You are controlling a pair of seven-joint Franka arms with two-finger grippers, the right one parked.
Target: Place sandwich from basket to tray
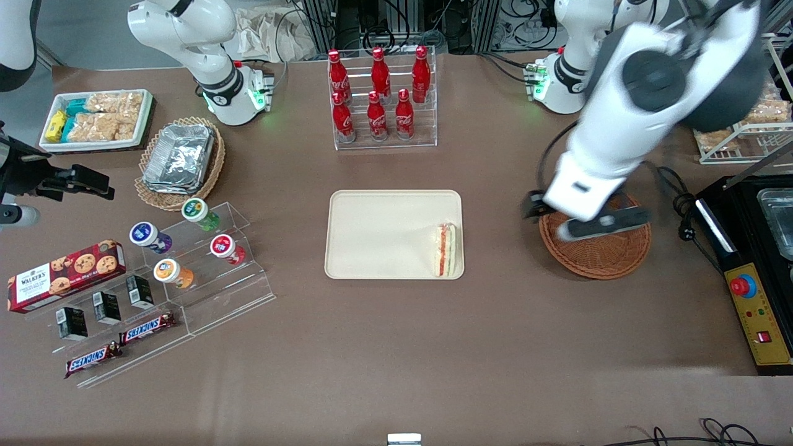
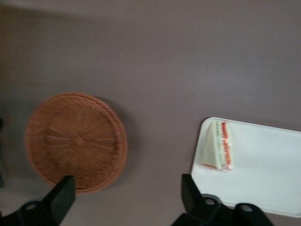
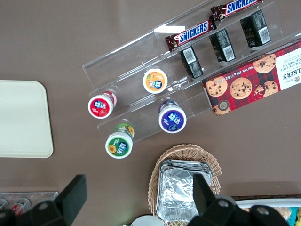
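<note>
The sandwich (image 1: 446, 249) lies flat on the tray (image 1: 384, 232), tucked against the tray's end nearest the working arm, its red-and-pale filling edge showing; it sits well clear of the jaws, off to their tray side. The basket (image 1: 604, 257) holds nothing, and the left arm's gripper (image 1: 573, 226) hangs above its rim on the side toward the tray. In the left wrist view the two dark fingers (image 2: 61, 197) stand spread wide apart with nothing between them, the basket under one and the tray's corner near the other. Judged from how things lie, the placing looks done and what remains is only the arm getting clear. The risks from here are small but real: the sandwich rests close to the tray's low rim, so a sideways sweep of the jaws at low height could nudge it over the edge onto the desk (image 1: 433, 347); likewise a descent here could catch the light wicker basket and drag it.
</note>
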